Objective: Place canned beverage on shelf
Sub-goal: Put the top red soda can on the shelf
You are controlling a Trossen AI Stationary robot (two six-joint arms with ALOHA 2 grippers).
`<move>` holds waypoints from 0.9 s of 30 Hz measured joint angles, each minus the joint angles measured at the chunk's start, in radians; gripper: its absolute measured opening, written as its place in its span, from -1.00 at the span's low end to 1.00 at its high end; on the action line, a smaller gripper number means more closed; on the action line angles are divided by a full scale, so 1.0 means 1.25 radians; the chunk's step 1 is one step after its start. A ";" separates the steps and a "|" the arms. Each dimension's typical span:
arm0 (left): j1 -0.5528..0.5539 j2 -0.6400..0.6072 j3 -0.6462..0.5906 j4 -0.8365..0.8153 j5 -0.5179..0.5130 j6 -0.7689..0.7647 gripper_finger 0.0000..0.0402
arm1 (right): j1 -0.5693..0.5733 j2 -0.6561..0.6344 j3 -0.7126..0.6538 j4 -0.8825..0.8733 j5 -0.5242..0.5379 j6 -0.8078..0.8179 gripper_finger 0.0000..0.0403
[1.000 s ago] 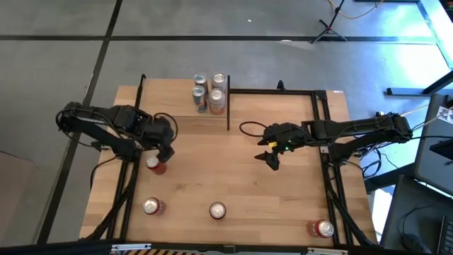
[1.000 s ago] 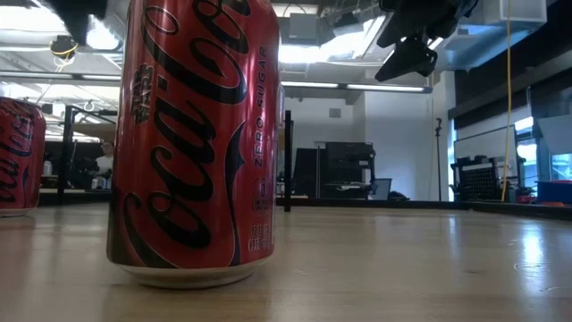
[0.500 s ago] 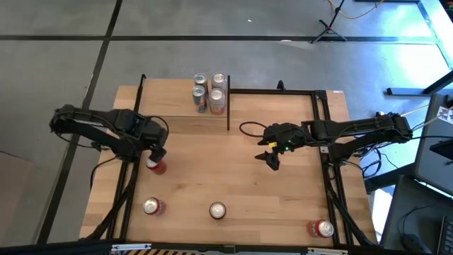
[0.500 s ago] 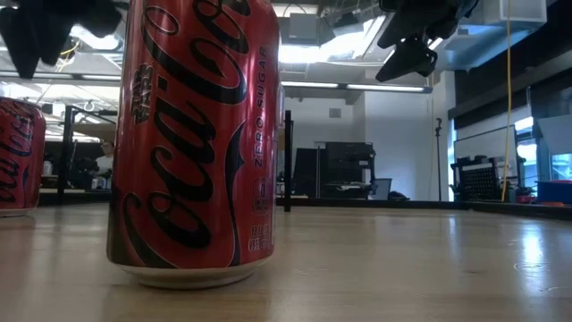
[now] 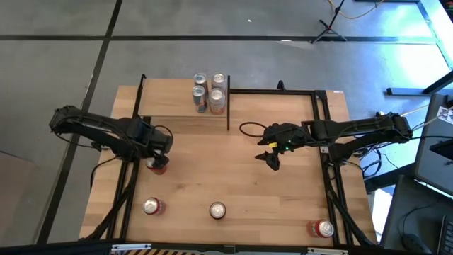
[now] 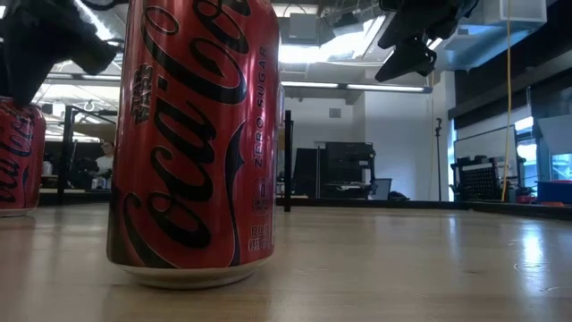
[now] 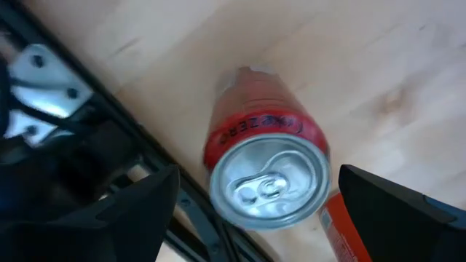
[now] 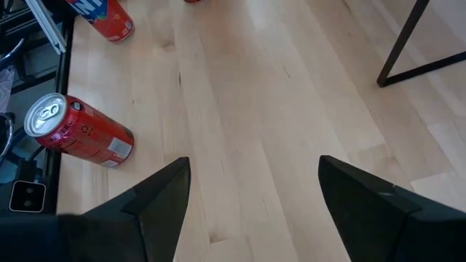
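From above, the left end effector (image 5: 158, 157) hangs right over a red can (image 5: 157, 167) standing near the left edge of the bench (image 5: 283, 205), its fingers spread to either side of the can. The shelf (image 5: 173, 106) sits at the far side of the bench with four cans (image 5: 209, 91) grouped at its right end. Three more red cans stand along the near edge of the bench. The right end effector (image 5: 272, 160) hovers over bare wood right of the middle, well apart from any can. At bench height, a large red can (image 6: 192, 139) fills the foreground, another red can (image 6: 20, 156) stands at the left edge, and the right end effector (image 6: 409, 55) hangs high up. From the left wrist, the can (image 7: 266, 182) shows its silver top between the two spread fingers (image 7: 131, 218), neither visibly touching it. From the right wrist, the released fingers (image 8: 153, 196) frame bare wood, with a red can (image 8: 76, 131) off to one side.
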 joint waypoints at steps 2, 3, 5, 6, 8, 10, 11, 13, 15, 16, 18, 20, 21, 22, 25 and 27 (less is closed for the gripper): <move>0.000 0.000 -0.017 0.021 0.008 0.000 0.82 | 0.000 0.000 0.000 0.000 0.000 0.000 0.44; 0.000 0.000 -0.024 0.028 0.010 0.000 0.82 | 0.000 0.000 0.000 0.000 0.000 0.000 0.44; 0.000 0.000 -0.035 0.043 0.011 0.001 0.82 | 0.000 0.000 0.000 0.000 0.000 0.000 0.44; 0.000 0.000 -0.040 0.045 0.011 0.001 0.82 | 0.000 0.000 0.000 0.000 0.000 0.000 0.44; 0.000 0.000 -0.051 0.046 0.012 0.004 0.82 | 0.000 0.000 0.000 0.000 0.000 -0.001 0.44; 0.000 0.000 -0.059 0.052 0.013 0.018 0.82 | 0.000 0.000 0.000 0.000 0.006 -0.003 0.44; 0.000 0.000 -0.060 0.054 0.013 0.025 0.81 | 0.000 0.000 0.000 0.000 0.013 -0.004 0.44; 0.000 0.000 -0.062 0.056 0.013 0.043 0.77 | 0.000 0.000 0.000 0.000 0.019 -0.004 0.44; 0.000 0.000 -0.062 0.059 0.013 0.057 0.70 | 0.000 0.000 0.000 0.000 0.019 -0.012 0.44; 0.000 0.000 -0.062 0.059 0.013 0.063 0.66 | 0.000 0.000 0.000 0.000 0.019 -0.020 0.44; 0.000 0.000 -0.062 0.059 0.013 0.080 0.55 | 0.000 0.000 0.000 0.000 0.019 -0.028 0.44; 0.000 -0.001 -0.062 0.060 0.015 0.099 0.45 | 0.000 0.000 0.000 0.000 0.019 -0.036 0.44; 0.000 -0.001 -0.062 0.060 0.017 0.108 0.40 | 0.000 0.000 0.000 0.000 0.019 -0.041 0.44; 0.000 -0.001 -0.062 0.061 0.018 0.117 0.35 | 0.000 0.000 0.000 0.000 0.021 -0.044 0.44; 0.000 -0.001 -0.061 0.062 0.019 0.142 0.30 | 0.000 0.000 0.000 0.000 0.021 -0.046 0.44; 0.000 0.000 -0.056 0.058 0.017 0.154 0.30 | 0.000 0.000 0.000 0.000 0.022 -0.053 0.44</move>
